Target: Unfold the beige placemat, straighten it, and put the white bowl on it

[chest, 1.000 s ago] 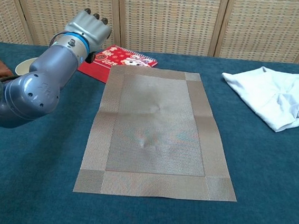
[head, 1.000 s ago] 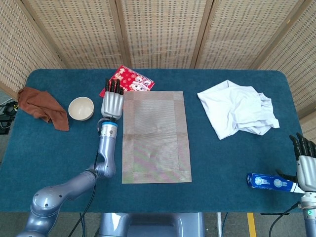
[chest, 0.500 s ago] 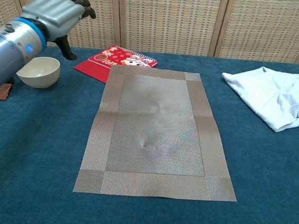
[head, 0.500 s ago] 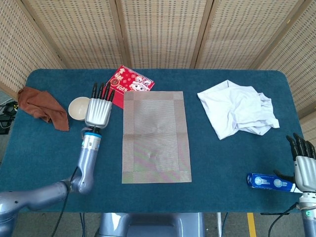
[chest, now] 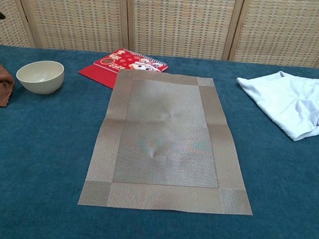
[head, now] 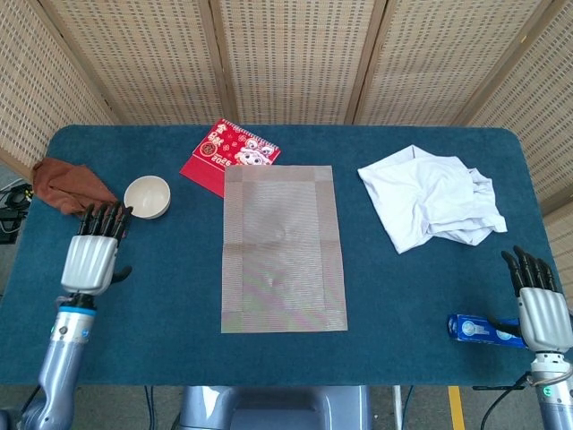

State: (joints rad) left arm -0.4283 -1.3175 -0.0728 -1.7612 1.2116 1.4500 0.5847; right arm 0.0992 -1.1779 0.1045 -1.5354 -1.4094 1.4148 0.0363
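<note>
Blue table (head: 179, 296), beige placemat (head: 284, 248) flat, white bowl (head: 147, 196) apart, left

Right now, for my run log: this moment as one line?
placemat: flat | bowl: off mat | left hand: open | right hand: open

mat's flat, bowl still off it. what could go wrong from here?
1. The white bowl sits close to the brown cloth; the open left hand reaching in may snag it.
2. The red notebook touches the placemat's far corner; brushing it could skew the mat.
3. A hard set-down could shift the mat.
</note>
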